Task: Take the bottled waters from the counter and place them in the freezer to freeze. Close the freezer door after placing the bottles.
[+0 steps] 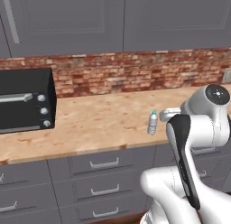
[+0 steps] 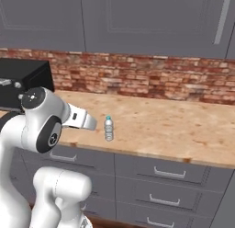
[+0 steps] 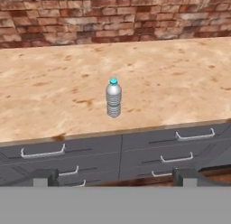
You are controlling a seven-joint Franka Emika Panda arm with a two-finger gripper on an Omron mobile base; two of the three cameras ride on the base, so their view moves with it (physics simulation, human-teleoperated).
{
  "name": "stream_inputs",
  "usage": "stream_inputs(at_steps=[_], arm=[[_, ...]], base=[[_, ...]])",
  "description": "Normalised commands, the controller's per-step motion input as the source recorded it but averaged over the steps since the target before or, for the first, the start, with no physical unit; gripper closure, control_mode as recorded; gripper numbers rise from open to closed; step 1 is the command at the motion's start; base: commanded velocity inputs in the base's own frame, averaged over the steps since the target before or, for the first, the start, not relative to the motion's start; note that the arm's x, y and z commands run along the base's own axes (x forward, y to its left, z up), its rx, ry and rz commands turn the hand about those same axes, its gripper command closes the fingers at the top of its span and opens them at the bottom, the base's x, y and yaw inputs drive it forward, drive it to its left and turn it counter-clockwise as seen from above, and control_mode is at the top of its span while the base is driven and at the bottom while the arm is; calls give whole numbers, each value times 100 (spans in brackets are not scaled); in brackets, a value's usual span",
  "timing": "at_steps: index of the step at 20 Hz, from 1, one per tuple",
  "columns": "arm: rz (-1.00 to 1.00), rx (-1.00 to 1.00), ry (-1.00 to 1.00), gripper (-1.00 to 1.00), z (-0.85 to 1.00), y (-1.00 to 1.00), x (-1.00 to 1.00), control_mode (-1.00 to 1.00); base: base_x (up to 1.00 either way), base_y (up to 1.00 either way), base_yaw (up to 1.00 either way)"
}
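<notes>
One bottle stands on one bench, clear and ribbed with a teal cap. One black oven sits on the bench, showing three knobs. Below the bench edge, the hand view shows six drawer handles, though the lowest are partly cut off. One brick wall runs behind.

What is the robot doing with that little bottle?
The white robot arm is facing a clear ribbed water bottle with a teal cap that stands upright on the tan counter, near its front edge. The gripper is open and hangs well short of the bottle, touching nothing. It looks about to reach in and grab it.
</notes>
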Motion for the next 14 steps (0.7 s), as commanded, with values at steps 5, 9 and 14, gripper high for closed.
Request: stream_inputs(at_steps=[5, 9, 14], arm=[[0, 0, 0, -100, 0, 0, 0, 100], [0, 0, 0, -100, 0, 0, 0, 100], [0, 0, 0, -100, 0, 0, 0, -100]], base=[[48, 0, 0], [7, 0, 1], [0, 0, 0]])
